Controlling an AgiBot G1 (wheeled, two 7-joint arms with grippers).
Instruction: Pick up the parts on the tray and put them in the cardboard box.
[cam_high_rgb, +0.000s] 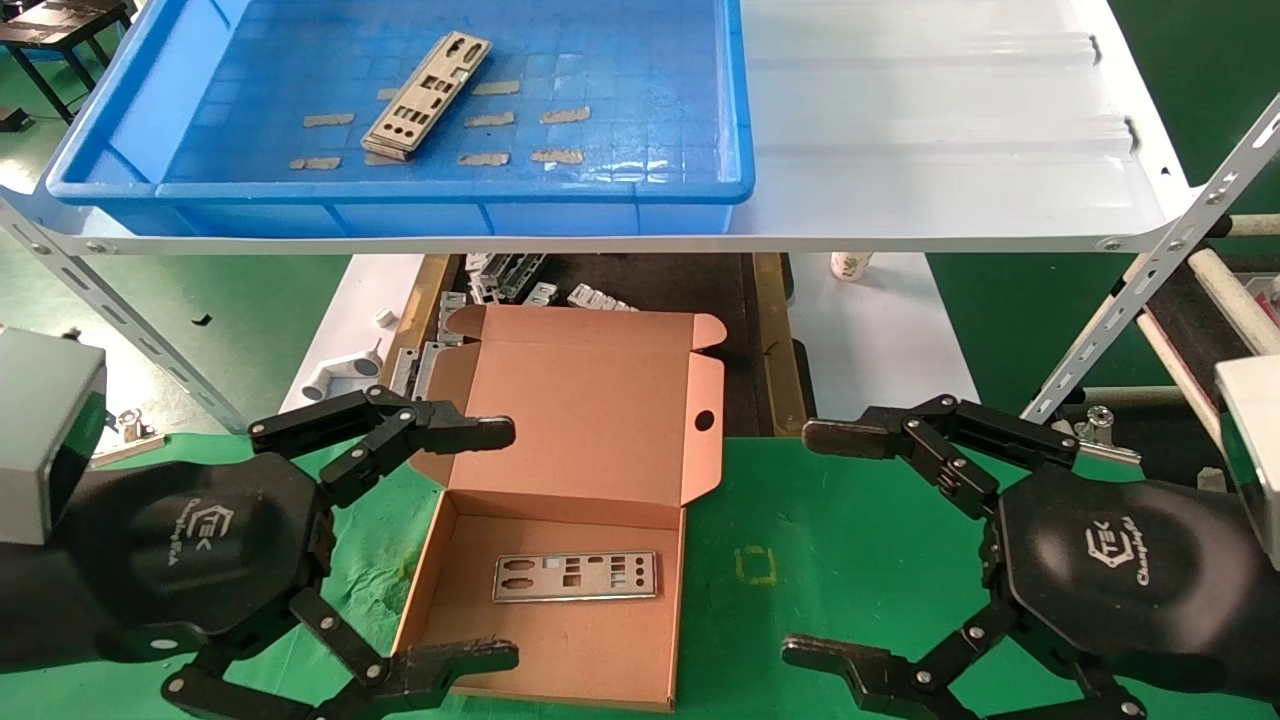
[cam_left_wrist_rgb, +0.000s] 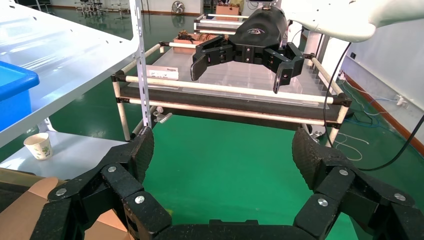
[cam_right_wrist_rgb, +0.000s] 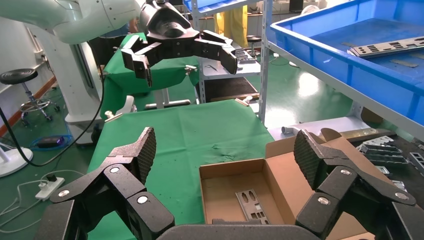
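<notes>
A silver-grey punched plate (cam_high_rgb: 427, 95) lies in the blue tray (cam_high_rgb: 640, 185) on the white shelf, about midway across the tray; it also shows in the right wrist view (cam_right_wrist_rgb: 387, 47). Another plate (cam_high_rgb: 575, 577) lies flat in the open cardboard box (cam_high_rgb: 600, 400) on the green table, also seen in the right wrist view (cam_right_wrist_rgb: 252, 202). My left gripper (cam_high_rgb: 505, 545) is open and empty at the box's left side. My right gripper (cam_high_rgb: 815, 545) is open and empty to the right of the box.
The white shelf (cam_high_rgb: 950, 140) overhangs the space behind the box. Grey brackets (cam_high_rgb: 520, 285) and a white pipe fitting (cam_high_rgb: 345, 375) lie under it. A paper cup (cam_high_rgb: 850, 265) stands at the back right. A slanted shelf post (cam_high_rgb: 1150, 300) is on the right.
</notes>
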